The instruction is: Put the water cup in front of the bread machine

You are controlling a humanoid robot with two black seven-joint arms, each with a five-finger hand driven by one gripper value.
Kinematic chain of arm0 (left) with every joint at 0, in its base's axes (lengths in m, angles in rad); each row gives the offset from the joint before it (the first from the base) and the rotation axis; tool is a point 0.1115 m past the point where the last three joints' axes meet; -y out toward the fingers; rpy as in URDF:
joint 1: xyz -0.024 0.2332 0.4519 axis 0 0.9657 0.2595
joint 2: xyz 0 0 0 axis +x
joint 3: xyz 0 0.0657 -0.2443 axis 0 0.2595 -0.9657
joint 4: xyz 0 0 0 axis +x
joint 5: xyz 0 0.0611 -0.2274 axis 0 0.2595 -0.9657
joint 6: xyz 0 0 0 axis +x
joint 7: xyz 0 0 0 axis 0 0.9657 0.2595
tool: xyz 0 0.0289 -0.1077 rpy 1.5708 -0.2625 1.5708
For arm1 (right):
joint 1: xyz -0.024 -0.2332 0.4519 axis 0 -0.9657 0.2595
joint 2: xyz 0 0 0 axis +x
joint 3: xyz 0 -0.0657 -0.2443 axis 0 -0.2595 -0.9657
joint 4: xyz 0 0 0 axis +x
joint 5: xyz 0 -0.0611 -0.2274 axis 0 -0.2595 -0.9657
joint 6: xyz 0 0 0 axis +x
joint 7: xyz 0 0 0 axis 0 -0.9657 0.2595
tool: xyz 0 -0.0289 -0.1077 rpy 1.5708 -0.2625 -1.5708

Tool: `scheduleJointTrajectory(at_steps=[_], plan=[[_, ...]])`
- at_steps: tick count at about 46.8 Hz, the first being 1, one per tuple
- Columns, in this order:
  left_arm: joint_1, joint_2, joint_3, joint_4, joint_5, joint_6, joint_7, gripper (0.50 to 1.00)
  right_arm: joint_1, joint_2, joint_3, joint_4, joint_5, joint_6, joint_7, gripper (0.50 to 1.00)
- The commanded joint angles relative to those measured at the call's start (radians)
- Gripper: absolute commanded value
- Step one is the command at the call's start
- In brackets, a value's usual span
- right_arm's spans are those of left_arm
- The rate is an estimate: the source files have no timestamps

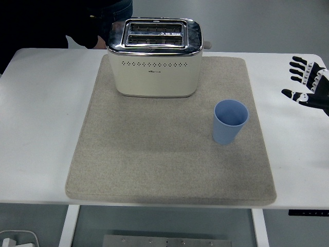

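A light blue water cup [230, 122] stands upright on the right part of a beige mat [154, 164]. The cream and chrome bread machine [154, 56] sits at the mat's far middle, up and to the left of the cup. My right hand [308, 85] hovers at the picture's right edge, well to the right of the cup, with its fingers spread and nothing in them. My left arm does not show.
The white table [41, 118] carries the mat. A person in dark clothes stands behind the table at the top left, with a hand [82, 41] near the table's far edge.
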Motion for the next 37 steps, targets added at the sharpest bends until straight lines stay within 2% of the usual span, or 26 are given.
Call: scheduleJointTrajectory(at_steps=[1,3,9,18,23,33,37], plan=[[0.0,0.0,0.0,-0.001,0.0,0.0,0.0,1.0,-0.038,-0.039,-0.001,0.025,-0.057,0.018,0.039,0.915],[0.0,0.0,0.0,0.001,0.0,0.0,0.0,1.0,-0.055,-0.054,-0.001,0.036,-0.08,0.031,0.055,0.915],[0.0,0.0,0.0,0.001,0.0,0.0,0.0,1.0,-0.092,-0.08,-0.014,0.056,-0.114,0.065,0.055,0.915],[0.0,0.0,0.0,-0.001,0.0,0.0,0.0,1.0,-0.109,-0.069,-0.063,0.06,-0.131,0.065,0.055,0.915],[0.0,0.0,0.0,-0.001,0.0,0.0,0.0,1.0,-0.109,-0.056,-0.071,0.063,-0.131,0.065,0.055,0.915],[0.0,0.0,0.0,0.001,0.0,0.0,0.0,1.0,-0.107,0.018,-0.071,0.067,-0.134,0.056,0.055,0.915],[-0.002,0.0,0.0,0.001,0.0,0.0,0.0,1.0,-0.104,0.052,-0.071,0.067,-0.154,0.033,0.055,0.915]])
